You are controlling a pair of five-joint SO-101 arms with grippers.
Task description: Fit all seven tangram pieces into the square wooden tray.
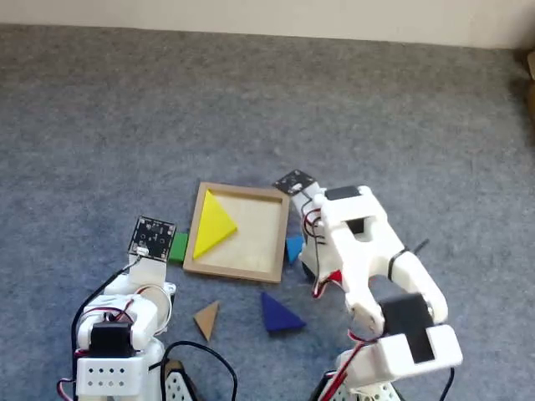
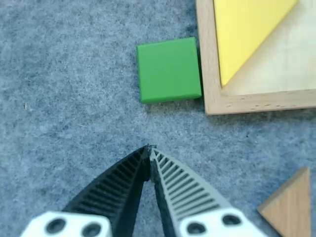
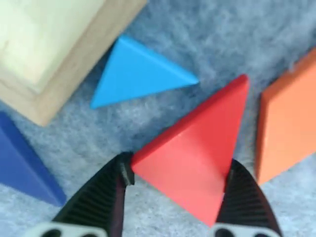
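Right tool (image 3: 176, 169): closing around red triangle (image 3: 197, 143); wooden tray (image 3: 74, 74) just beyond, past light-blue triangle (image 3: 138, 71). Left tool (image 2: 149, 149): closed, empty.

My high camera looked down over the whole table (image 1: 125, 100). Wrist cameras sat close, each catching the tray (image 2: 207, 59) edge.

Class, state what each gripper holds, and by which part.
Right gripper: nothing held yet, fingers closing around red triangle. Left gripper: shut, nothing held.
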